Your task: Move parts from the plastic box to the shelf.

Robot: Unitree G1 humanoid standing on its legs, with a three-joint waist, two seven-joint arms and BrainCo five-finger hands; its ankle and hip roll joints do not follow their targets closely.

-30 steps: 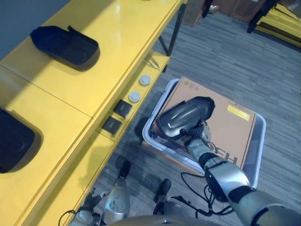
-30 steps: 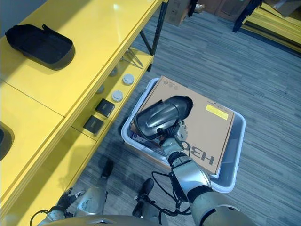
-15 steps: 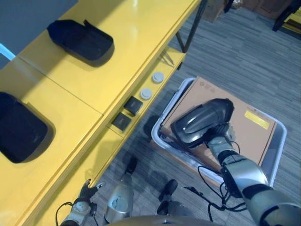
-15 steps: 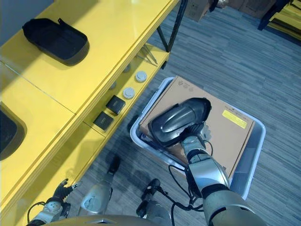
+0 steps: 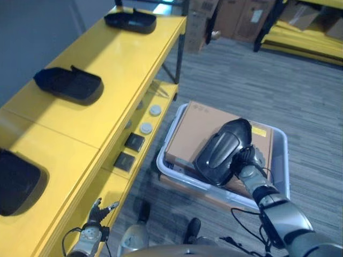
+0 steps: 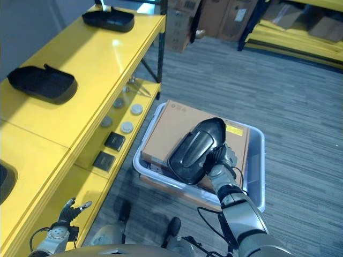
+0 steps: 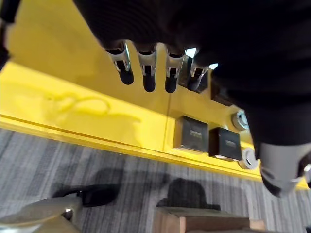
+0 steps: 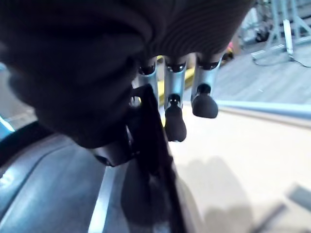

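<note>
The dark glossy part is held above the plastic box, over the brown cardboard carton that lies inside it. My right hand grips the part at its lower edge; in the right wrist view my fingers are curled down over a thin dark rim of the part, with the thumb against the other side, so the hand is closed on it. The part is tilted, its narrower end pointing away from me.

My left hand hangs low beside the front edge of the yellow shelf, holding nothing. In the left wrist view its fingers are loosely extended and touch nothing.

Count on the top level of the shelf: three black trays, one at the far end, one in the middle and one nearest me, cut by the picture edge.

Count on the lower level: four small black square blocks, two in front and two further in, and beyond them two white round discs. A grey disc and one more sit further in, under the top level.

One plastic box, one carton in it and one under it, one part in hand.
</note>
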